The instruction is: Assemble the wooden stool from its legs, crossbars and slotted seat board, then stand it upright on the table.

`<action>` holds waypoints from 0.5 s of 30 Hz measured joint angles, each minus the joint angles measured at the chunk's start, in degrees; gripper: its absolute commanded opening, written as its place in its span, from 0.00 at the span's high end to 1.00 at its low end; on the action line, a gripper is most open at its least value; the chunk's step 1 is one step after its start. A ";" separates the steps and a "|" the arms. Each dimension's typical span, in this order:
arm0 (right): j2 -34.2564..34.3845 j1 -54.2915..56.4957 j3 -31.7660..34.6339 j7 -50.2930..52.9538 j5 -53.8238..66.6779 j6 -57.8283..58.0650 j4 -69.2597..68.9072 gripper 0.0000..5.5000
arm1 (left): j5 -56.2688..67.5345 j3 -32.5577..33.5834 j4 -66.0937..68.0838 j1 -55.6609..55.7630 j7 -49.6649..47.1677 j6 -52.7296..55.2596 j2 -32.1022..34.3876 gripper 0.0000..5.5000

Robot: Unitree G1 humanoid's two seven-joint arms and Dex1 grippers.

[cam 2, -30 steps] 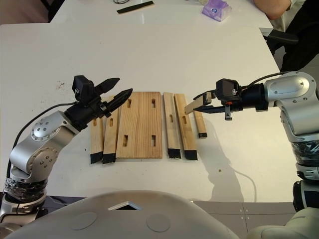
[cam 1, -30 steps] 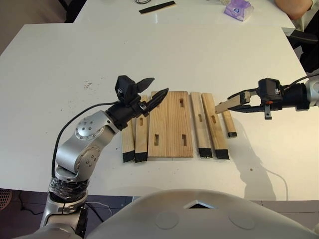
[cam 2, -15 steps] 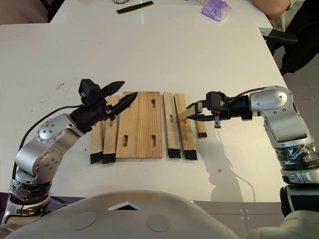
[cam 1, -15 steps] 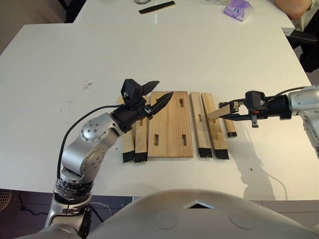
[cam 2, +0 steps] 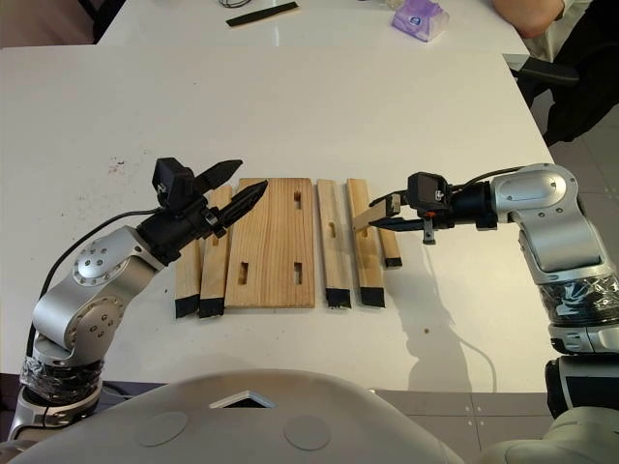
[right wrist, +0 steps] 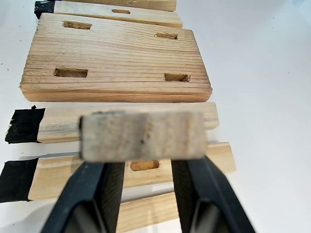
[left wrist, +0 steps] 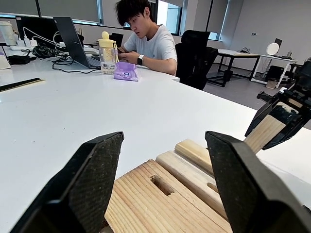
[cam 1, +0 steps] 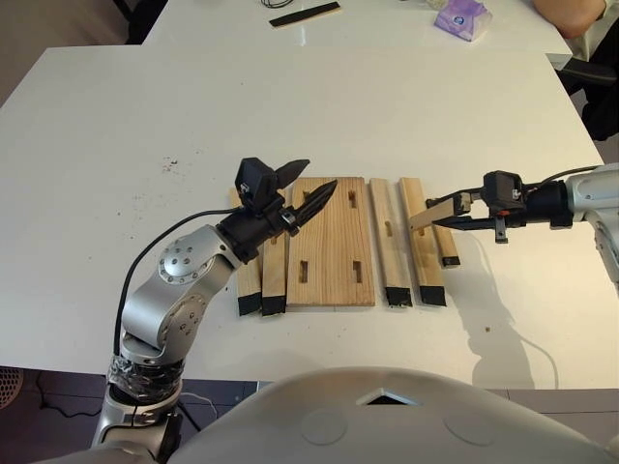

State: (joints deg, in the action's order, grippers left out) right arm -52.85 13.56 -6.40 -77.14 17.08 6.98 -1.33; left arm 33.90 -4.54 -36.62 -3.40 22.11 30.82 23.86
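Office room, daylit.
Near: broad white table [cam 1: 290, 97], matt top.
Far, just beyond: second white table [cam 1: 387, 29]; bears black strip [cam 1: 305, 14] and purple tissue pack [cam 1: 462, 17].
Farther off: open laptop [left wrist: 73, 36], dark monitor [left wrist: 29, 29], loose cables [left wrist: 53, 51], yellow-capped bottle [left wrist: 108, 51].
Behind: black office chair [left wrist: 194, 56], further desks [left wrist: 233, 53], grey floor [left wrist: 238, 90], pale grey wall [left wrist: 272, 19], windows [left wrist: 167, 12] admitting daylight.

Legs [cam 1: 391, 246] pale wood, black-tipped (seat board [cam 1: 331, 242] and crossbar [cam 1: 430, 213] pale, grain-lined); white table [cam 1: 290, 106].
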 measured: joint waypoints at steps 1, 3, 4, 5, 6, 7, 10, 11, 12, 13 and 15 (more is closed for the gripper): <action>-0.14 0.00 0.13 -0.20 0.05 0.30 -0.01 0.77 | 0.01 0.02 -0.19 0.02 -0.21 0.24 -0.20 0.43; -0.54 0.00 0.49 -0.42 0.06 0.38 0.07 0.77 | 0.03 0.05 -0.54 0.09 -0.44 0.81 -0.47 0.43; -0.60 0.01 0.69 -0.47 0.06 0.38 0.12 0.77 | 0.03 0.06 -0.60 0.09 -0.44 0.86 -0.52 0.43; -0.69 0.04 0.98 -0.56 0.06 0.38 0.25 0.77 | 0.03 0.10 -0.70 0.09 -0.44 0.90 -0.58 0.43; -0.80 0.19 1.33 -0.68 0.06 0.38 0.46 0.77 | 0.03 0.18 -0.78 0.09 -0.44 0.94 -0.64 0.43; -0.83 0.37 1.60 -0.71 0.17 0.67 0.49 0.77 | 0.03 0.22 -0.78 0.10 -0.44 1.00 -0.70 0.43; -0.91 1.29 2.29 -0.97 0.96 2.47 0.46 0.77 | 0.05 0.29 -0.79 0.30 -0.44 1.32 -0.96 0.43; -0.93 1.48 2.29 -1.05 0.95 2.51 0.46 0.77 | 0.06 0.29 -0.79 0.46 -0.45 1.44 -1.10 0.43; -0.93 1.51 2.28 -1.14 0.89 2.44 0.52 0.77 | 0.06 0.30 -0.80 0.59 -0.45 1.64 -1.22 0.43; -0.94 1.51 2.13 -1.21 0.37 1.74 0.74 0.77 | 0.05 0.30 -0.79 0.62 -0.45 1.80 -1.29 0.43; -1.06 1.29 1.42 -1.26 -2.16 -1.15 1.84 0.77 | 0.04 0.30 -0.79 0.68 -0.44 1.88 -1.50 0.43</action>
State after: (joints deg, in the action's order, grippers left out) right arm -53.92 14.84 -4.98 -78.39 14.92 5.83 0.50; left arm 33.94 -4.24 -37.41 -2.73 21.67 32.70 22.36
